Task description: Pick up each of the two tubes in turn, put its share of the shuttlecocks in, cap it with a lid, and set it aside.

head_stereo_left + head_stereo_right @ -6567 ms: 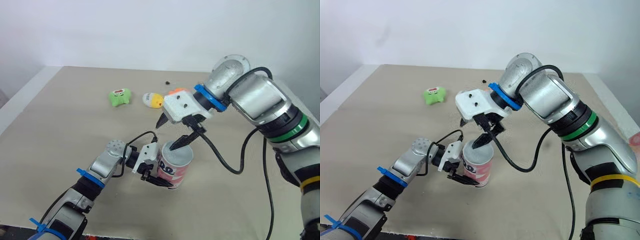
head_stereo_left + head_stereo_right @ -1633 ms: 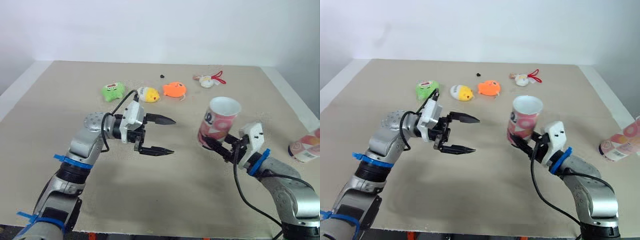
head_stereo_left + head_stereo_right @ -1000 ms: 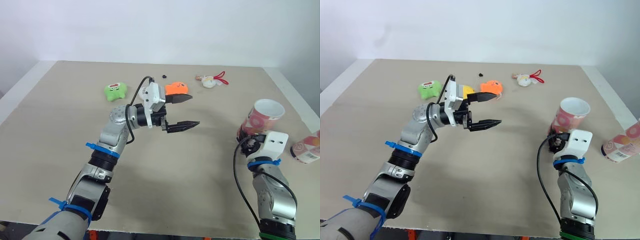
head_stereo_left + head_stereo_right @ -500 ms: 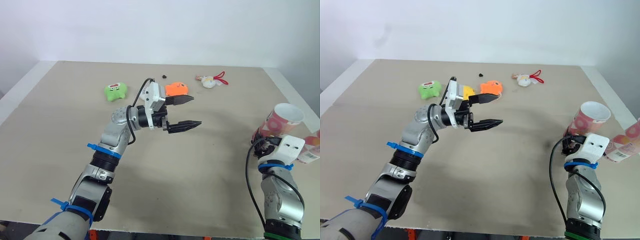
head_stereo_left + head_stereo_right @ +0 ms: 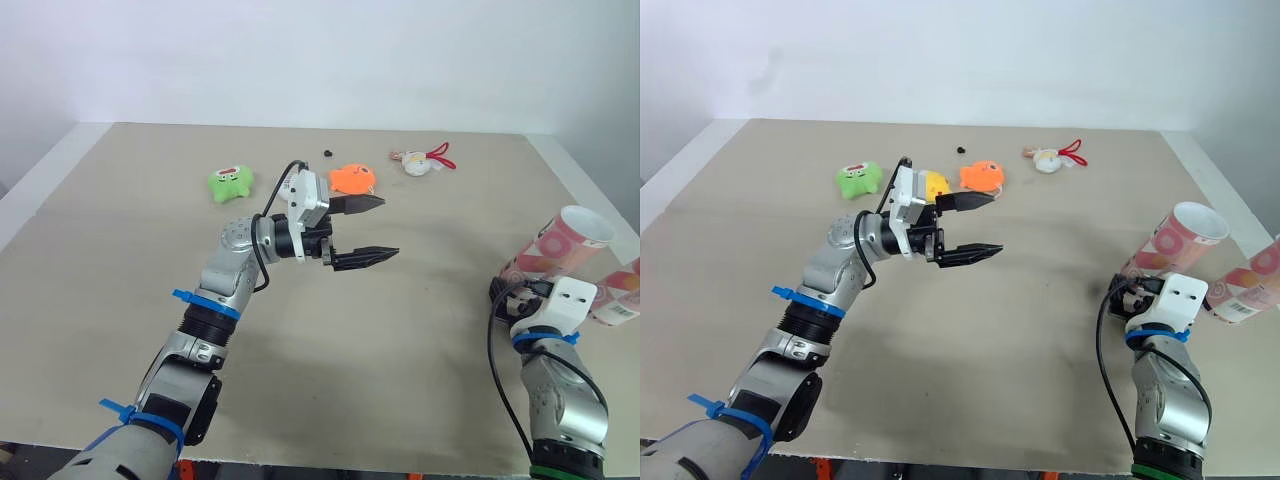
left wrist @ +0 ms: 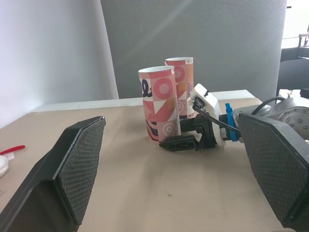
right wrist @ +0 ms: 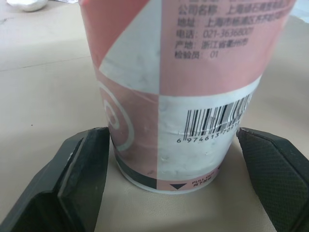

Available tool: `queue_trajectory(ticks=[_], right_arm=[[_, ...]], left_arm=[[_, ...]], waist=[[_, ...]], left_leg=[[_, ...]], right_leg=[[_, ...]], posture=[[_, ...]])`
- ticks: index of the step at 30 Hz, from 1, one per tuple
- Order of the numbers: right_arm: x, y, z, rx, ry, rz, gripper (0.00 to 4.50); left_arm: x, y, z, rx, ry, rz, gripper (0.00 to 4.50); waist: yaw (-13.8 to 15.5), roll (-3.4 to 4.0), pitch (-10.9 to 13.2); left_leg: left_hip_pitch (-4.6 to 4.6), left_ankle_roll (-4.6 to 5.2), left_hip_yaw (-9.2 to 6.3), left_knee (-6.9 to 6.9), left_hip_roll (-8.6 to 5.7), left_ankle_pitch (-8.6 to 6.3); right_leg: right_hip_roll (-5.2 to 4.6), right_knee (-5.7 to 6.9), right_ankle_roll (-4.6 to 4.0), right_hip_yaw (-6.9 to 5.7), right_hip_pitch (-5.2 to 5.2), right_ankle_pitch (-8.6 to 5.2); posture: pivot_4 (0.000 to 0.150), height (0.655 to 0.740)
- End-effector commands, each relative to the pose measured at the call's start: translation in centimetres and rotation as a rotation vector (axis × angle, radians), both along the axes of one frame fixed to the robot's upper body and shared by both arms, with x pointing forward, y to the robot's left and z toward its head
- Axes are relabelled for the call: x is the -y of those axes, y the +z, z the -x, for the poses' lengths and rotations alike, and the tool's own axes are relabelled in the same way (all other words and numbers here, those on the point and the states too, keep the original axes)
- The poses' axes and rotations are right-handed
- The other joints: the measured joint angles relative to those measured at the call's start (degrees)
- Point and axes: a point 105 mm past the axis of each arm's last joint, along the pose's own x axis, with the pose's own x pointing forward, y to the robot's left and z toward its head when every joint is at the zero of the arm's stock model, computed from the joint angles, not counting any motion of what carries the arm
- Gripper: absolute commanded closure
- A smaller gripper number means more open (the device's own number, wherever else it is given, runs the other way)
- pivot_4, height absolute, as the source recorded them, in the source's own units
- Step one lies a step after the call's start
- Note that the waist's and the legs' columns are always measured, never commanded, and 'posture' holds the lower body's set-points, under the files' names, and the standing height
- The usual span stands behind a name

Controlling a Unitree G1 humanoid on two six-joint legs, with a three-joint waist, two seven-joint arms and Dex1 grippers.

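A pink and white patterned tube (image 5: pixel 556 250) with an open top stands on the table at the far right. My right gripper (image 7: pixel 166 145) is open around its base, one finger (image 7: pixel 84 179) on each side. A second tube (image 5: pixel 622 291) of the same pattern stands just beyond it at the table's right edge. The left wrist view has both tubes (image 6: pixel 159 104) upright with the right gripper (image 6: pixel 181 142) low against the nearer one. My left gripper (image 5: pixel 390 226) hangs open and empty above the middle of the table.
Small toys lie along the far side: a green one (image 5: pixel 230 184), a yellow one (image 5: pixel 935 183), an orange one (image 5: pixel 350 178), and a white one with a red loop (image 5: pixel 416 165). A tiny black speck (image 5: pixel 327 153) lies behind them.
My right gripper has carried the tube to the right and lowered it onto the table beside the second tube. The left gripper has risen and opened wider.
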Motion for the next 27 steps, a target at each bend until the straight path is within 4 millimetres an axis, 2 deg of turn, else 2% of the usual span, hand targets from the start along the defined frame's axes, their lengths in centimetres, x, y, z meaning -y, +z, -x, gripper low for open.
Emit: queue_trajectory(ticks=[1, 7, 9, 14, 16, 20, 22, 25, 27], right_arm=[[-0.8, 0.1, 0.6, -0.014, 0.068, -0.004, 0.02], [-1.3, -0.9, 2.7, -0.107, 0.138, 0.057, 0.02], [-1.5, -1.2, 3.6, -0.143, 0.170, 0.080, 0.02], [-2.4, -0.9, 5.3, -0.169, 0.285, 0.065, 0.02], [-4.3, -0.1, 5.5, -0.153, 0.406, 0.031, 0.02], [-14.0, 3.1, 6.1, -0.073, 0.924, -0.035, 0.02], [-17.5, 4.3, 6.8, -0.041, 1.118, -0.047, 0.02], [-19.7, 4.8, 6.8, -0.031, 1.234, -0.054, 0.02], [-20.7, 4.6, 6.1, -0.027, 1.273, -0.057, 0.02]], left_arm=[[-0.2, 1.1, 0.4, 0.048, -0.011, 0.016, 0.00], [-1.4, 0.8, 0.3, 0.025, 0.015, -0.010, 0.00], [-2.6, 0.2, 0.4, -0.021, 0.034, -0.043, 0.00], [-7.1, -2.9, 0.8, -0.164, 0.148, -0.151, 0.00], [-8.8, -3.9, 1.2, -0.196, 0.191, -0.186, 0.00], [-12.6, -6.0, 1.7, -0.299, 0.388, -0.213, 0.00], [-13.7, -6.8, 1.8, -0.319, 0.473, -0.215, 0.00], [-14.3, -7.2, 2.7, -0.347, 0.491, -0.196, 0.00], [-14.7, -7.4, 3.2, -0.354, 0.530, -0.179, 0.00]], waist=[[0.0, 0.00, 0.0], [0.0, 0.02, 0.0], [0.0, 0.04, 0.0], [-0.1, 0.04, 0.0], [-0.1, 0.03, 0.0], [-0.8, 0.08, 0.0], [-1.2, 0.08, 0.1], [-1.3, -0.07, 0.2], [-1.1, -0.13, 0.2]], left_leg=[[0.00, 0.00, -0.01, 0.00, 0.00, 0.00], [0.01, 0.00, -0.05, -0.04, 0.03, 0.00], [0.04, 0.00, -0.05, -0.06, 0.04, 0.00], [0.22, 0.01, -0.02, -0.26, 0.14, -0.01], [0.23, 0.01, -0.06, -0.26, 0.22, -0.01], [0.35, 0.01, -0.03, -0.27, 0.45, -0.01], [0.41, 0.01, -0.05, -0.26, 0.51, -0.01], [0.52, 0.01, -0.04, -0.23, 0.52, -0.01], [0.51, -0.02, -0.01, -0.21, 0.51, 0.00]], right_leg=[[0.01, 0.00, -0.01, 0.00, 0.00, -0.01], [0.04, 0.00, -0.05, -0.02, 0.00, -0.05], [0.04, 0.00, -0.06, -0.02, 0.02, -0.06], [0.10, 0.03, -0.23, -0.02, 0.04, -0.18], [0.15, 0.05, -0.29, -0.08, 0.04, -0.19], [0.23, 0.07, -0.63, 0.06, 0.04, -0.29], [0.29, 0.09, -0.64, 0.07, 0.06, -0.26], [0.32, 0.10, -0.66, 0.05, 0.16, -0.22], [0.30, 0.09, -0.66, 0.01, 0.18, -0.23]], posture=[[0.150, 0.7400], [0.150, 0.7400], [0.150, 0.7400], [0.150, 0.7400], [0.150, 0.7400], [0.150, 0.7400], [0.150, 0.7400], [0.150, 0.7400], [0.150, 0.7400]])
